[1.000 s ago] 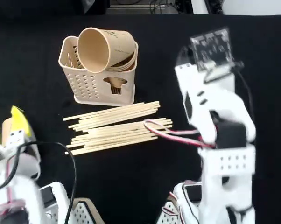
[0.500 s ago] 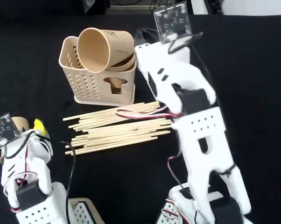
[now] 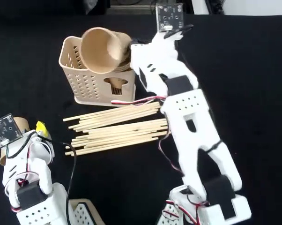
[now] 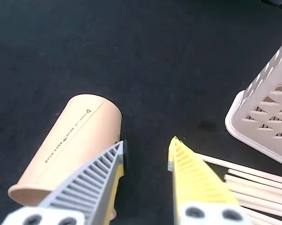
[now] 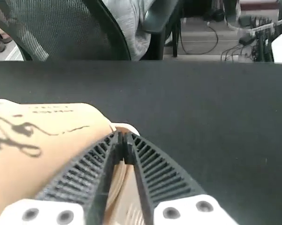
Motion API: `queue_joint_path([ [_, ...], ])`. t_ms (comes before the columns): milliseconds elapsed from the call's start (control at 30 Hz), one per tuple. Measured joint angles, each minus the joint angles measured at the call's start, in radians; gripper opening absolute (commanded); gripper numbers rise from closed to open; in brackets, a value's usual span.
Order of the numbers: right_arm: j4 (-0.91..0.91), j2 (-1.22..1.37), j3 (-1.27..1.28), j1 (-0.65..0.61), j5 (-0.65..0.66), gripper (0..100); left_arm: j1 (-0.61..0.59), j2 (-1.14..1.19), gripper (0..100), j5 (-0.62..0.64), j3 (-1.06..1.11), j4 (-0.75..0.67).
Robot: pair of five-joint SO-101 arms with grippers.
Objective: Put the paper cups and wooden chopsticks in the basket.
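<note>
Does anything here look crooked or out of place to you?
Yes. The tan paper cup in the beige plastic basket lies tilted, mouth sideways, poking over the rim. A second tan paper cup lies toppled on the black table.

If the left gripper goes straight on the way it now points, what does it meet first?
Probably the bare black table: the open left gripper points between the lying paper cup and the basket; depth is unclear.

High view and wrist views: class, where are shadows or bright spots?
High view: the black table shows no clear cast shadows; the right arm is brightest. Left wrist view: the paper cup is evenly lit, no glare. Right wrist view: the floor beyond is brightest.
</note>
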Motion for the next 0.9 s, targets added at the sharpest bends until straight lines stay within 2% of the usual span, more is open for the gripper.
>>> queue_joint_path([
  [400,0.017,-0.014,-0.029,-0.012,0.000,1.7,0.000,0.000,17,0.000,0.000,0.000],
  [567,0.044,-0.152,-0.029,0.006,0.000,1.9,0.000,0.000,17,0.000,0.000,0.000],
  [800,0.249,-0.397,-0.057,0.025,0.000,1.9,0.000,0.000,17,0.000,0.000,0.000],
  [900,0.242,-0.433,-0.092,0.025,0.015,1.9,0.000,0.000,17,0.000,0.000,0.000],
])
